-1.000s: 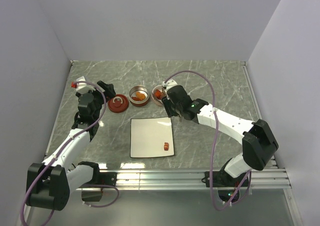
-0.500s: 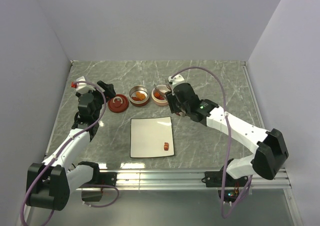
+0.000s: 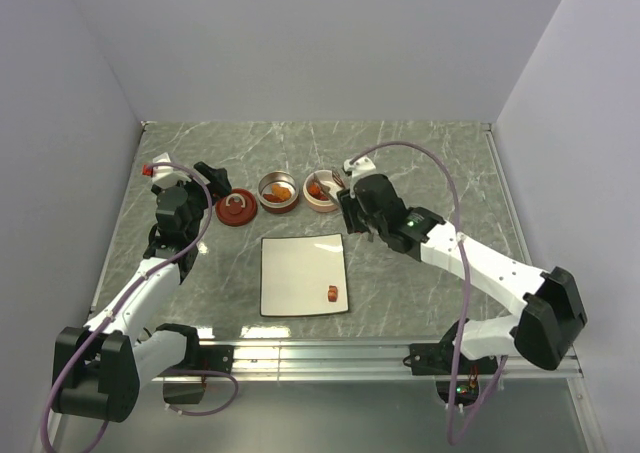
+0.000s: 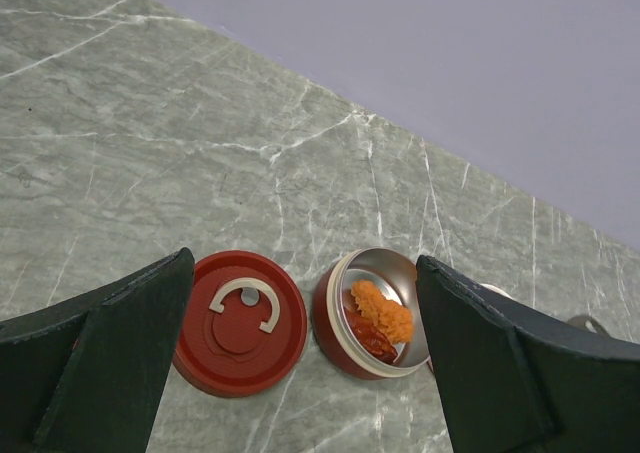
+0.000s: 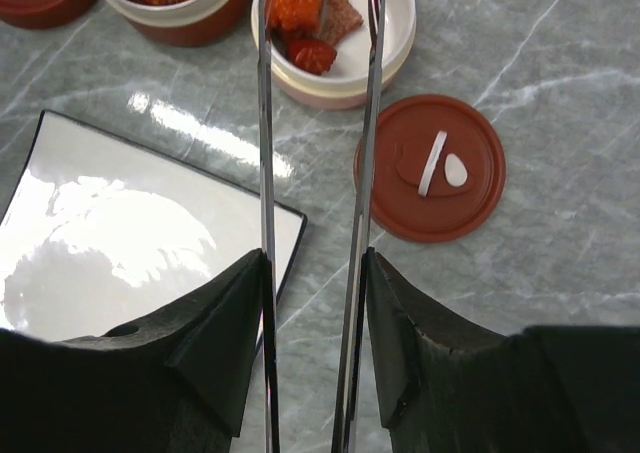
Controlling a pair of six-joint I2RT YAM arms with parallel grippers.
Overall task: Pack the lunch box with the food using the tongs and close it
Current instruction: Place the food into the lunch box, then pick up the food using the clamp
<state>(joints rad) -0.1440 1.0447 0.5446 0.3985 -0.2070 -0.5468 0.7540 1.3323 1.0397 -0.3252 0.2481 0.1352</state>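
Observation:
My right gripper (image 5: 315, 273) is shut on the tongs (image 5: 265, 123), whose two slim silver arms run forward, spread apart, over the white bowl (image 5: 395, 43) of the lunch box. Orange, red and brown food (image 5: 305, 13) lies in that bowl between the arms; the tips are cut off by the frame's top edge. A red bowl (image 4: 372, 313) holds orange and red food (image 4: 382, 313). One small food piece (image 3: 332, 294) sits on the white plate (image 3: 300, 273). My left gripper (image 4: 300, 363) hangs open above a red lid (image 4: 240, 323) and the red bowl, holding nothing.
A second red lid (image 5: 432, 166) with a white handle lies flat on the marble table to the right of the white bowl, beside the plate's corner. White walls enclose the table at the back and on both sides.
My right arm has swung its elbow out to the right and the gripper with the tongs has shifted slightly right. The left arm has not moved.

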